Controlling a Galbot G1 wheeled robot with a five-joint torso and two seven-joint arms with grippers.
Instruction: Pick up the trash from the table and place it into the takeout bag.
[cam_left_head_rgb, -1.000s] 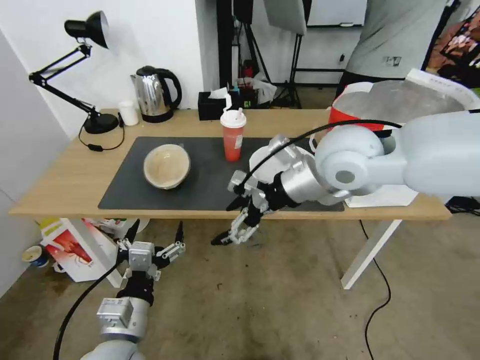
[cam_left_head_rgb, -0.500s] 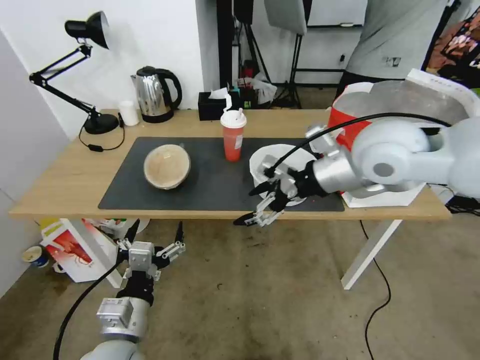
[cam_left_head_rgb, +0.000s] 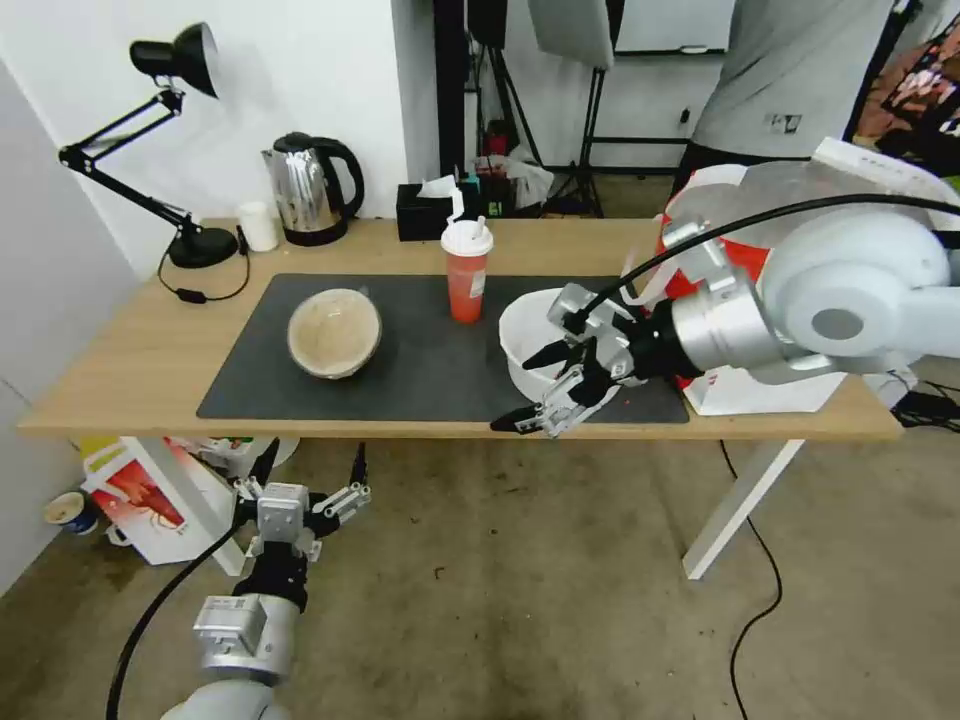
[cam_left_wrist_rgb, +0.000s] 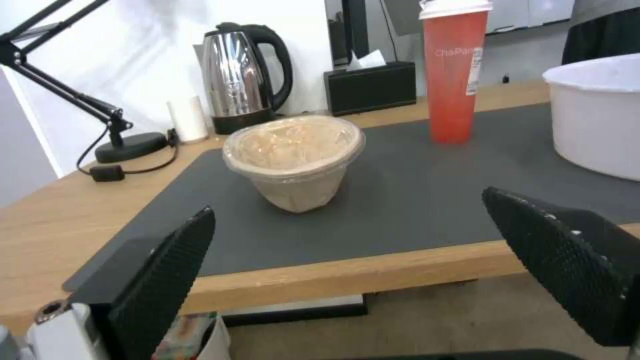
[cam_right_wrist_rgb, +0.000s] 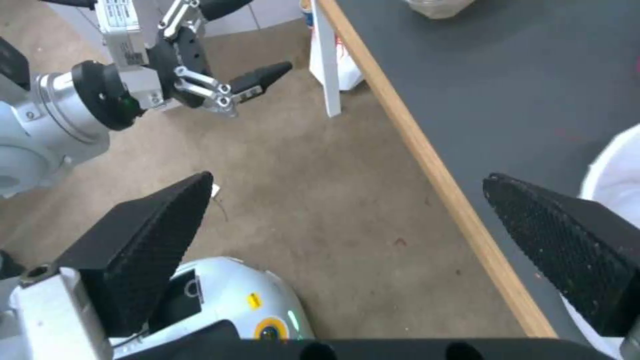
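White bowl (cam_left_head_rgb: 530, 325), right gripper (cam_left_head_rgb: 535, 388) wide open beside it, empty

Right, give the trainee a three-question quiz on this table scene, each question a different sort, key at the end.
1. True or false: the open right gripper is at the near rim of the big white plastic bowl.
2. Which stands closest to the black tissue box? A) the tan lidded bowl B) the red drink cup with white lid and straw C) the black desk lamp
3. Fill in: the open left gripper hangs below the near edge of the light-wood ___.

Key: 1 true; 2 B; 3 table.
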